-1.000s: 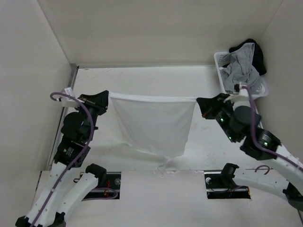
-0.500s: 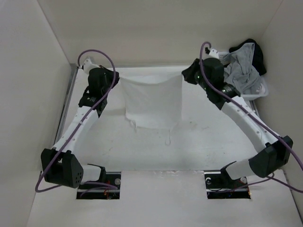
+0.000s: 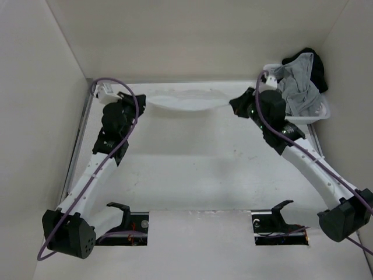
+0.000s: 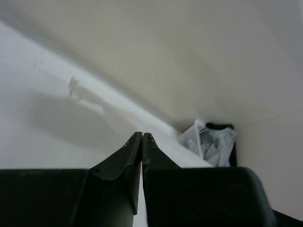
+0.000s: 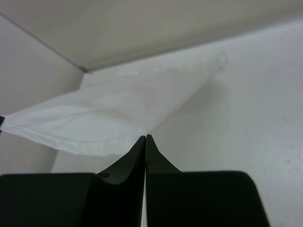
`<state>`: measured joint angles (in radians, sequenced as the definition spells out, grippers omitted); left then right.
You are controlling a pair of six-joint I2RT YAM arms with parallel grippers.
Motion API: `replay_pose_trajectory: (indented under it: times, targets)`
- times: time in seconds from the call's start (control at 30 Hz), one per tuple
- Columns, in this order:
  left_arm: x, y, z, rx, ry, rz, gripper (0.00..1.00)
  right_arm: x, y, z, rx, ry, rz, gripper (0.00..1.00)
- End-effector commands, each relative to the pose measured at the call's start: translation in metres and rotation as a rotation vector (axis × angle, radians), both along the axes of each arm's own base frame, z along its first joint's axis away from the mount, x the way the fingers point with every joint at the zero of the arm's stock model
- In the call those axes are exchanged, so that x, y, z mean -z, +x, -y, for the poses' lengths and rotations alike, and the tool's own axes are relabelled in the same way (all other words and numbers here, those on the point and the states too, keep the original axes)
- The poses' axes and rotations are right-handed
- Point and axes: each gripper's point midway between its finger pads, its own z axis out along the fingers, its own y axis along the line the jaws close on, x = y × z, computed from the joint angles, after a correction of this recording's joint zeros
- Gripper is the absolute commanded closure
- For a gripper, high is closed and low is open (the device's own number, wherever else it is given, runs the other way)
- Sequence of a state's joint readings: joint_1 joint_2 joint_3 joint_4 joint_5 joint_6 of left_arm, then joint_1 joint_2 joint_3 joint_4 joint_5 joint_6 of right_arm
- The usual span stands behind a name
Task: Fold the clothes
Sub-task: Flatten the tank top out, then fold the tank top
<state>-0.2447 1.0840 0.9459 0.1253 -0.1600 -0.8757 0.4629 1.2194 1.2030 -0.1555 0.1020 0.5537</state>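
Nearest, diagonally across the desk (image 3: 198,175) from the white basket (image 3: 315,116), the left arm (image 3: 87,175) rises from the front edge. The right arm (image 3: 309,160) starts on the basket's side. Both reach towards the far end of the desk.

Farther in, level with the basket's near rim, the right end effector (image 3: 234,106) sits just to the left of the basket. Its wrist view shows its jaws pressed together (image 5: 145,137), with the hemmed edge of the white garment (image 5: 109,118) running into the tips, so it has the cloth pinched. The left end effector (image 3: 141,100) is well to the left of the basket, at about the same depth. Its wrist view shows the jaws closed tip to tip (image 4: 142,135). From above, the garment's left end runs straight into them.

The white garment (image 3: 186,102) is strung between the two end effectors as a narrow band, its middle bowing slightly towards the front. Whether it touches the desk cannot be told.

Farthest back, the basket holds a grey garment (image 3: 297,87) and a black garment (image 3: 315,61), close to the back wall (image 3: 192,41).
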Motion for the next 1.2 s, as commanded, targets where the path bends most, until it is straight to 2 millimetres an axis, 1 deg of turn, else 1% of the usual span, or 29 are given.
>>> replay_pose_trajectory:
  times: [0.0,0.03,0.1,0.17,0.23,0.27,0.33,0.4,0.47,0.53,0.6,0.67,0.77,0.8,0.87,0.93,1.0,1.07,1.17]
  targets:
    - [0.071,-0.027,0.002,0.018,0.019,-0.101,0.99,0.061,-0.027,-0.005,-0.015,-0.013,-0.087,0.97]
    - [0.099,-0.041,0.001,0.021,0.031,-0.142,0.98,0.077,-0.036,-0.005,-0.017,-0.018,-0.111,0.97]
    - [0.149,-0.069,-0.003,0.034,0.038,-0.225,0.98,0.123,-0.063,-0.006,-0.029,-0.017,-0.187,0.97]
    - [0.187,-0.101,-0.008,0.043,0.036,-0.301,0.98,0.167,-0.094,-0.008,-0.054,-0.008,-0.263,0.97]
    - [0.214,-0.13,-0.01,0.057,0.035,-0.373,0.98,0.206,-0.126,-0.011,-0.079,0.012,-0.35,0.97]
    - [0.223,-0.143,-0.012,0.06,0.039,-0.404,0.98,0.221,-0.142,-0.013,-0.097,0.02,-0.384,0.97]
    - [0.236,-0.165,-0.013,0.069,0.032,-0.463,0.98,0.241,-0.171,-0.015,-0.123,0.05,-0.443,0.97]
    - [0.244,-0.179,-0.014,0.071,0.027,-0.51,0.98,0.251,-0.192,-0.016,-0.14,0.064,-0.481,0.97]
    - [0.246,-0.186,-0.02,0.042,0.027,-0.539,0.98,0.252,-0.205,-0.014,-0.134,0.078,-0.496,0.96]
    - [0.238,-0.183,-0.022,0.021,0.012,-0.526,0.98,0.243,-0.208,-0.015,-0.139,0.088,-0.484,0.96]
    - [0.228,-0.173,-0.022,0.002,0.007,-0.512,0.98,0.227,-0.202,-0.018,-0.145,0.092,-0.452,0.96]
    - [0.222,-0.16,-0.022,-0.021,0.018,-0.508,0.98,0.209,-0.185,-0.019,-0.138,0.067,-0.405,0.95]
    - [0.206,-0.135,-0.025,-0.067,0.006,-0.455,0.98,0.184,-0.152,-0.026,-0.144,0.029,-0.345,0.95]
    - [0.199,-0.126,-0.026,-0.08,0.002,-0.434,0.98,0.18,-0.143,-0.028,-0.144,0.019,-0.335,0.95]
    - [0.187,-0.108,-0.031,-0.114,-0.001,-0.409,0.98,0.171,-0.115,-0.028,-0.122,0.006,-0.313,0.95]
    - [0.182,-0.091,-0.033,-0.13,-0.009,-0.402,0.98,0.167,-0.086,-0.027,-0.101,-0.003,-0.301,0.95]
    - [0.18,-0.073,-0.033,-0.145,-0.02,-0.395,0.98,0.166,-0.061,-0.028,-0.091,0.002,-0.301,0.95]
    - [0.178,-0.056,-0.036,-0.163,-0.029,-0.393,0.98,0.17,-0.034,-0.027,-0.066,0.005,-0.307,0.95]
    - [0.187,-0.029,-0.041,-0.192,-0.027,-0.403,0.98,0.179,0.002,-0.031,-0.058,0.01,-0.33,0.95]
